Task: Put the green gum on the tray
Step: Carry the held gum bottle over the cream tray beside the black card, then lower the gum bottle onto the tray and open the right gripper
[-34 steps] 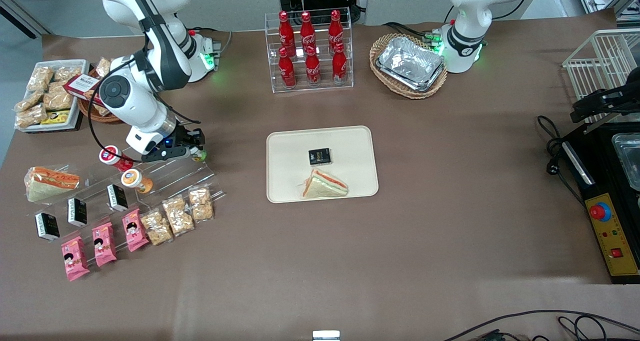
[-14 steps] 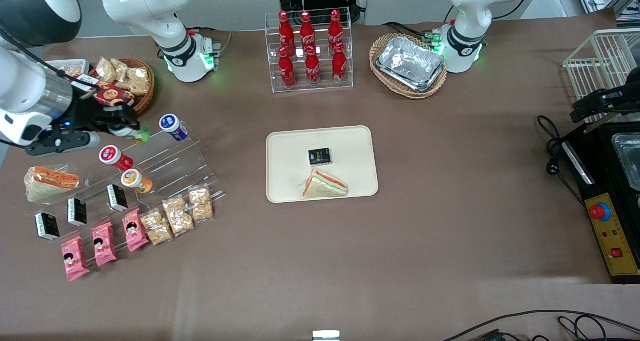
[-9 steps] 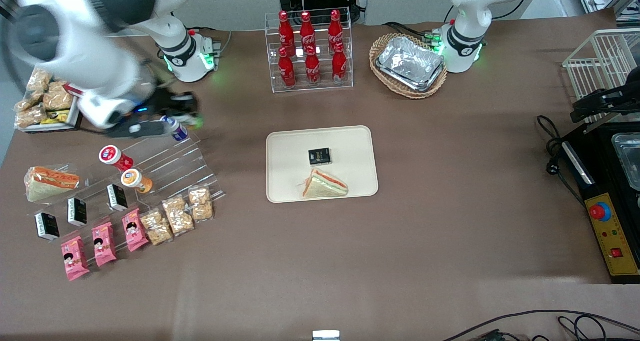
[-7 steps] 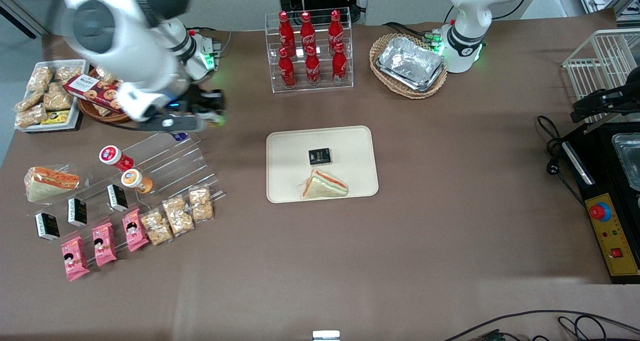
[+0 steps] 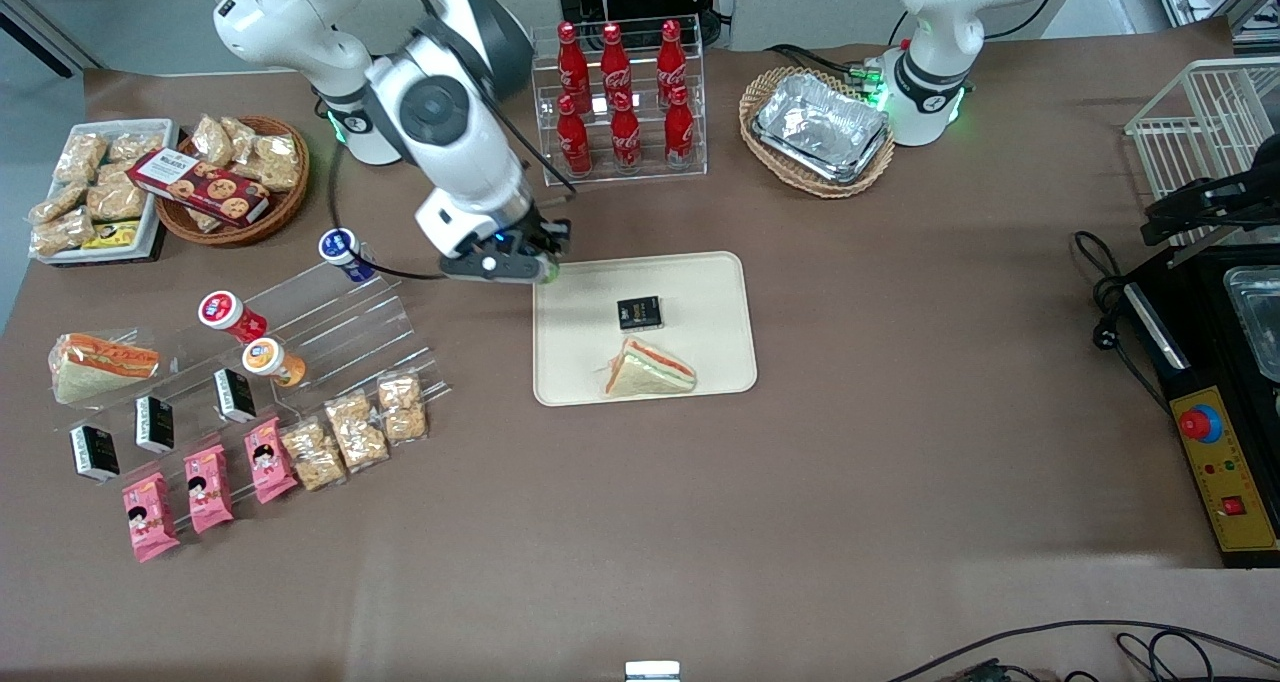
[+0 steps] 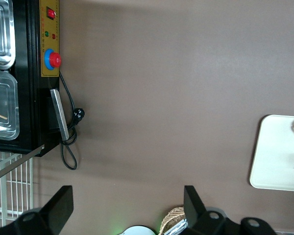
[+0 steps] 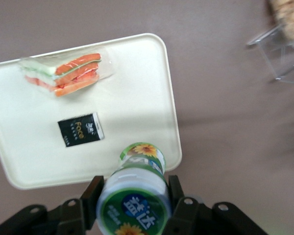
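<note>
Carry phase, tray corner reached. My right arm's gripper (image 7: pixel 134 196) has its jaws clenched on the small cylindrical green gum bottle with white-and-green lid (image 7: pixel 133 203), held high above the corner of the flat cream-beige rectangular tray (image 5: pixel 700 367) that lies nearest the working arm's end and the tabletop's robot-side edge. I judge the bottle light, rigid and smooth-walled, so liable to slip or roll; the hold across the body just under the lid looks right, and I would set it down gently.

Counted from the camera-side edge of the tabletop (image 5: pixel 800 522) outward: three pink snack packets (image 5: pixel 205 487), three clear bags of puffed snacks (image 5: pixel 352 430) and three small black boxes (image 5: pixel 155 422) at the working arm's end. On the tray, one wrapped triangular sandwich (image 5: pixel 648 370) and one flat black packet (image 5: pixel 639 312). On the clear stepped rack, three more gum bottles: orange-lidded (image 5: pixel 268 359), red-lidded (image 5: pixel 226 314), blue-lidded (image 5: pixel 342 250). Near the robot-side edge, six red cola bottles (image 5: pixel 622 97) in a clear rack.
</note>
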Tool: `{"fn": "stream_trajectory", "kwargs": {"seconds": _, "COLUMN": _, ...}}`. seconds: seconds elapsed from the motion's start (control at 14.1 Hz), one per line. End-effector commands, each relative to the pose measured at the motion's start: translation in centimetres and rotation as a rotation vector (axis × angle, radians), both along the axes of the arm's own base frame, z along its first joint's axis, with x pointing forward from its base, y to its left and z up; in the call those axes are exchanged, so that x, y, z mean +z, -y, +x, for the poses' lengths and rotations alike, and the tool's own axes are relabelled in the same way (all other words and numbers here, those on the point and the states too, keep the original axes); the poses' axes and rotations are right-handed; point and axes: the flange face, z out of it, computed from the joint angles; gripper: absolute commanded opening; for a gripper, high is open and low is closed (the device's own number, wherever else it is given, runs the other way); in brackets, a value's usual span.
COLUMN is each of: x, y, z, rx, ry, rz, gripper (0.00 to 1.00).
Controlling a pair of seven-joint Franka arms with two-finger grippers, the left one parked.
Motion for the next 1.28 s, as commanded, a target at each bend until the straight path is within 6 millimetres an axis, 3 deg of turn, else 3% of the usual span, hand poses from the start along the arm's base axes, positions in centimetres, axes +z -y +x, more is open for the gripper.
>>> {"fn": "stream_trajectory", "kwargs": {"seconds": 0.0, "x": -7.5, "y": 0.0, "z": 0.3, "rx": -0.026, "ry": 0.057, "rz": -0.009, "gripper": 0.48}}
{"fn": "stream_trajectory", "kwargs": {"seconds": 0.14, "x": -10.9, "y": -0.7, "z": -0.3, "rx": -0.014, "ry": 0.075, "rz": -0.015, "gripper": 0.48}}
{"fn": "stream_trajectory", "kwargs": {"seconds": 0.43, "x": -15.2, "y": -1.1, "z": -0.3, "rx": -0.01, "ry": 0.089, "rz": -0.031, "gripper": 0.48}}
{"fn": "stream_trajectory", "kwargs": {"seconds": 0.99, "x": -16.5, "y": -1.3, "z": -0.3, "rx": -0.022, "ry": 0.101, "rz": -0.023, "gripper": 0.5}}
{"fn": "stream_trajectory", "kwargs": {"seconds": 1.06, "x": -16.7, "y": -1.3, "z": -0.3, "rx": -0.027, "ry": 0.099, "rz": -0.026, "gripper": 0.54}}
{"fn": "stream_trajectory", "kwargs": {"seconds": 1.2, "x": -17.1, "y": -1.3, "z": -0.3, "rx": -0.052, "ry": 0.096, "rz": -0.031, "gripper": 0.76}}
